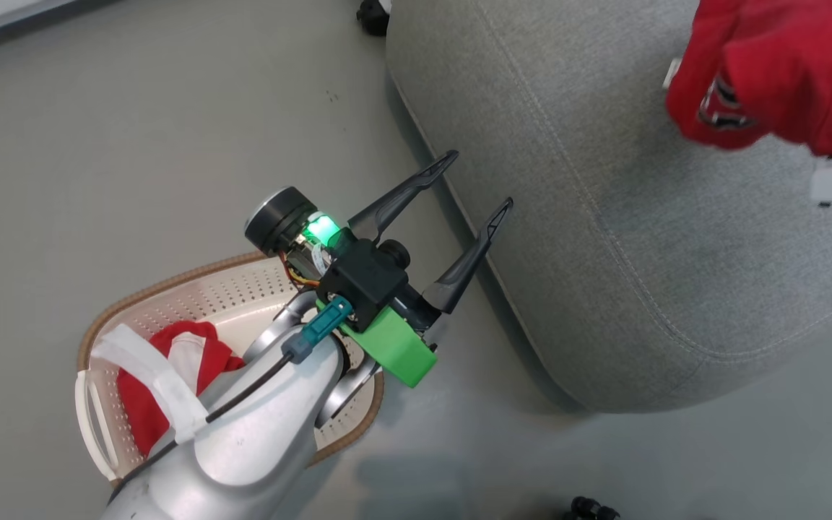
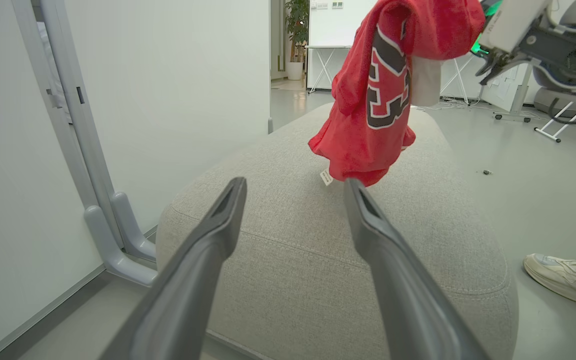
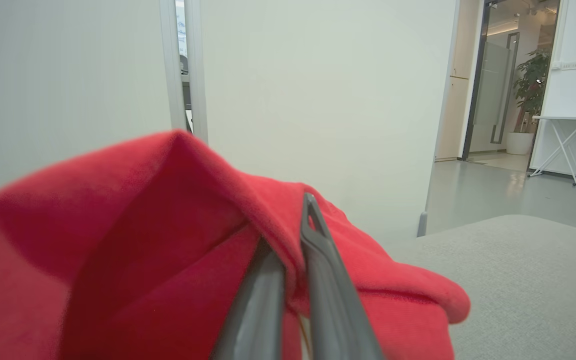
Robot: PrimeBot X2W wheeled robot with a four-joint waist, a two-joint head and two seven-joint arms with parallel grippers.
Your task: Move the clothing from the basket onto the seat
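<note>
Though crumpled, black-white numerals (image 2: 387, 107) on clothing (image 2: 358, 145)

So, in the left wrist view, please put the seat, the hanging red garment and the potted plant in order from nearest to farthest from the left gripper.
Seen from the left gripper:
1. The seat: nearest, just ahead of the gripper and below it.
2. The red garment: hanging over the seat, ahead and slightly to the right.
3. The potted plant: farthest, far back at the top of the view.
</note>
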